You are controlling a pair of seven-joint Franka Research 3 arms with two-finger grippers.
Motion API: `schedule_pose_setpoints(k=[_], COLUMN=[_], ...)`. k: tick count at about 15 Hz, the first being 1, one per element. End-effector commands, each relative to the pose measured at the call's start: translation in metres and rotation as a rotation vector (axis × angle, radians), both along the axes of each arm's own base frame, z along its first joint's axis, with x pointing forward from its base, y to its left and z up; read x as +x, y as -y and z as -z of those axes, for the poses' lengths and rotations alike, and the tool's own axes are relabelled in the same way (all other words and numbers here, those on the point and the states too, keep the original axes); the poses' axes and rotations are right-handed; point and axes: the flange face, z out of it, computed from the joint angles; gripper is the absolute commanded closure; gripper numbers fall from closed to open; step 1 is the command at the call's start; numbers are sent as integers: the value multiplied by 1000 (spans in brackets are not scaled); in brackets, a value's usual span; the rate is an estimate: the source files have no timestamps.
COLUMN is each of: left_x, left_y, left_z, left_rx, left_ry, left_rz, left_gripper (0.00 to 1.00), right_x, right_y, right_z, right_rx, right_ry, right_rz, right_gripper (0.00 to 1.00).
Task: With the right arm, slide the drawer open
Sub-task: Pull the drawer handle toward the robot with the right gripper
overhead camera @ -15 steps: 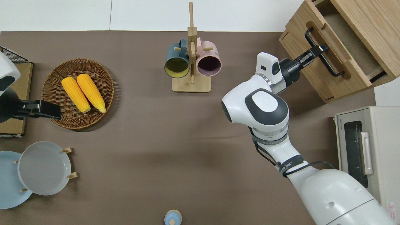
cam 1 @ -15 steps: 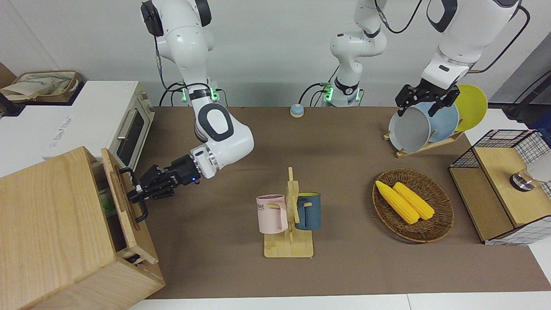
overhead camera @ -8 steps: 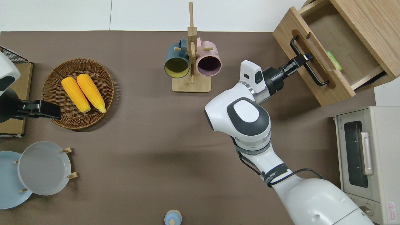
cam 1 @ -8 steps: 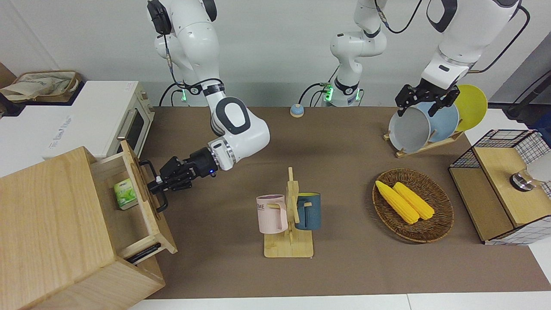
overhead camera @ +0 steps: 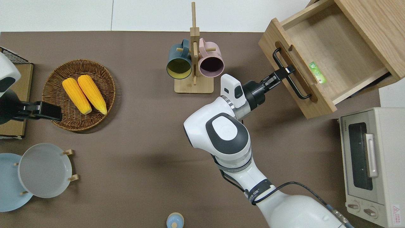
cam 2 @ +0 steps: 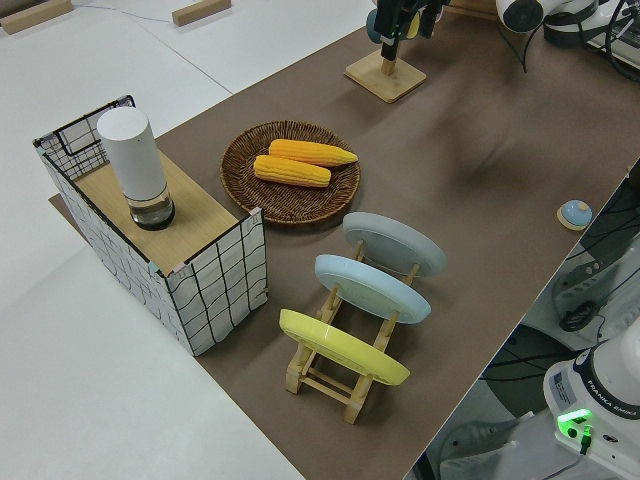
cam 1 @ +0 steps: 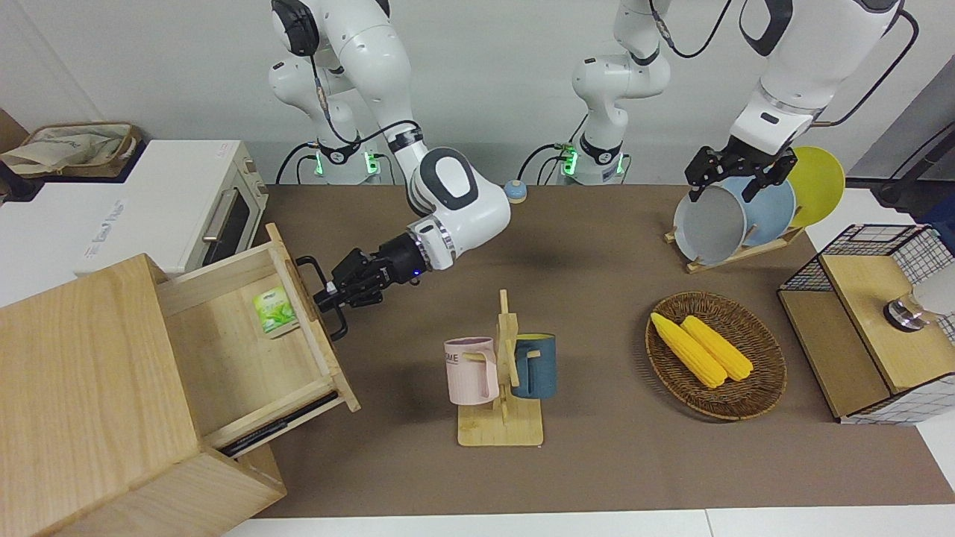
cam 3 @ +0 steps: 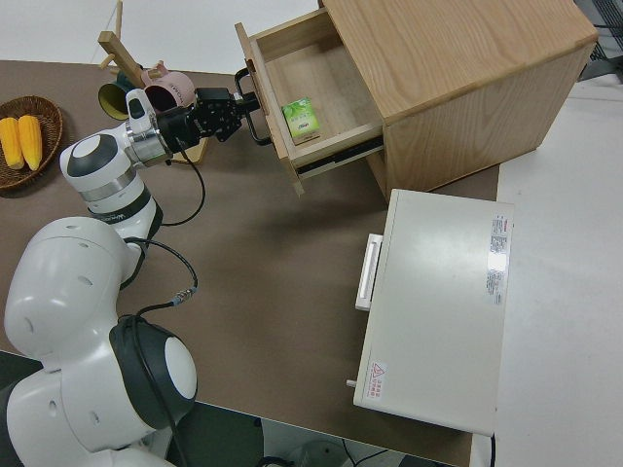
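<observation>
The light-wood drawer (cam 1: 239,358) stands pulled far out of the pale wooden cabinet (cam 1: 82,388) at the right arm's end of the table. My right gripper (cam 1: 322,297) is shut on the middle of the drawer's black loop handle (cam 1: 337,328). From overhead, the right gripper (overhead camera: 286,70) grips the handle (overhead camera: 299,90) on the drawer (overhead camera: 335,53). A small green packet (cam 1: 274,312) lies inside against the front panel. The right side view shows the right gripper (cam 3: 241,109) at the drawer (cam 3: 326,88). My left arm is parked.
A wooden mug rack (cam 1: 501,373) with a pink and a blue mug stands close to the right arm. A white toaster oven (cam 1: 216,216) sits beside the cabinet, nearer to the robots. A corn basket (cam 1: 716,354), plate rack (cam 1: 746,212) and wire-mesh box (cam 1: 873,321) stand toward the left arm's end.
My right gripper has pulled the drawer out of the cabinet, from a narrow gap to wide open. The green packet inside came into full view. The left arm has not moved.
</observation>
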Motion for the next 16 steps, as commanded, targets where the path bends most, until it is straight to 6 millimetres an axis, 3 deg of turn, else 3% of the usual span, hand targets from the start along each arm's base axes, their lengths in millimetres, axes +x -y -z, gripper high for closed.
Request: schedule_pose_setpoints(k=[1,6,14,16], left_x=[2,2,2,2], left_y=[-1,-1,-1,-1], left_z=[-3,-4,-3,-4], left_rx=[16,16,16,16], left_ry=[-6,-5,-6,-5], left_rz=[12,12,12,12], left_gripper=[7,7,7,7], right_x=[-15,-31,-28,-26], right_y=[-49,-66,-64,-62], right_z=[-8,-7,3,10], right_rx=[19,-3,-29,-40], right_ry=[-11,-13,-27,-32], right_rz=[-69,-48,-52,-48], right_gripper=[1000,1000,1000,849])
